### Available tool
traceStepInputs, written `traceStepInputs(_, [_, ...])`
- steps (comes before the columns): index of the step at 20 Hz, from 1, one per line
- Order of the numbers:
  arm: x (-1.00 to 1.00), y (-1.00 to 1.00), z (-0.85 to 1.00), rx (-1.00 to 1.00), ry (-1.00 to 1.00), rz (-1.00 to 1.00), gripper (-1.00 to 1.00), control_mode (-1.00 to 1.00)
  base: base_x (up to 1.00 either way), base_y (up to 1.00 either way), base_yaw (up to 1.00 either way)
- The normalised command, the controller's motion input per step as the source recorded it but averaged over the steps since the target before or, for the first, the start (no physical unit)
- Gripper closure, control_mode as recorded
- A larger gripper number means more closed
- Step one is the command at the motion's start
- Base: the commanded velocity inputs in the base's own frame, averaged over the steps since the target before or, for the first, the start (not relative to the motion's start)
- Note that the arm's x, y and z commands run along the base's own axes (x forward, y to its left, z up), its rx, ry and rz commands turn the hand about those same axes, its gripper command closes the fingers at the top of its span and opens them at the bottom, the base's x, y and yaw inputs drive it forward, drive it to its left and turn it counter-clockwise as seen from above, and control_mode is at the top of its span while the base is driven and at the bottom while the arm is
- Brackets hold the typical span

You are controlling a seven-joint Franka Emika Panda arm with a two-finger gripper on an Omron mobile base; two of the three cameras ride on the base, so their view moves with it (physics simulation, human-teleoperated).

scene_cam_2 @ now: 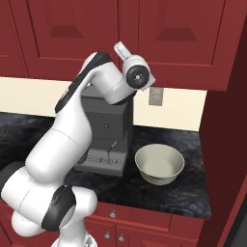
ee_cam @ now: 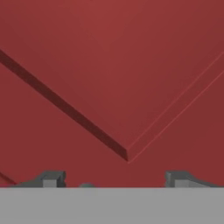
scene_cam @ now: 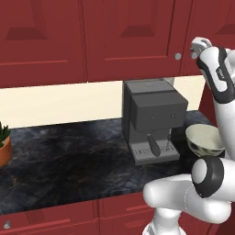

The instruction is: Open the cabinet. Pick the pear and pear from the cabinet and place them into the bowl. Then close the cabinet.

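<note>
Facing the cabinet (scene_cam: pixel 128 32), hung high on the wall above the worktop (scene_cam: pixel 69 151), with both doors shut flat. Holding the tool (ee_cam: pixel 114 179) close up against the red door panel, tips spread wide and gripping nothing. From the left base view, hovering just beside the small round silver knob (scene_cam: pixel 178 56) low at a door's edge, not closed on it. Judging the door to be stiff wood on hinges: no give, moderate weight, swinging on an arc rather than pulling straight out. Best taken at the knob alone, with nothing to pinch on the raised panel. Centre the tips either side of it and close firmly, given a smooth round metal surface likely to slip out under a sideways pull. Follow the hinge arc while drawing back, so as not to wrench off the knob. Expecting the pears behind the doors, on the shelf inside. Judged light, firm-skinned, rounded and prone to rolling, so best pinched across the widest part with modest force to spare bruising. Aiming afterwards for the bowl (scene_cam_2: pixel 144 171), standing on the worktop just beside the coffee machine (scene_cam: pixel 153 114), below the cabinet. Probably rigid and heavy enough to stay put under a dropped fruit, though better to release low inside the rim than from a height.
</note>
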Motion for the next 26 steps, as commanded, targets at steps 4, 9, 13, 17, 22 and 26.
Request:
traceStepInputs(4, [0.0,0.18,-0.32,0.0,0.03,0.0,1.0,-1.0,0.0,0.0,0.0])
traceStepInputs(9, [0.0,0.26,-0.3,0.0,0.07,0.0,1.0,-1.0,0.0,0.0,0.0])
traceStepInputs(13, [0.0,0.19,-0.21,0.0,0.14,0.0,1.0,-1.0,0.0,0.0,0.0])
traceStepInputs(17, [-0.19,0.01,-0.11,0.0,0.11,0.0,1.0,-1.0,0.0,0.0,0.0])
traceStepInputs(22, [-0.35,-0.01,-0.2,0.0,0.0,0.0,1.0,-1.0,0.0,0.0,0.0])
traceStepInputs(26, [-0.45,-0.14,-0.3,0.0,0.0,0.0,1.0,-1.0,0.0,0.0,0.0])
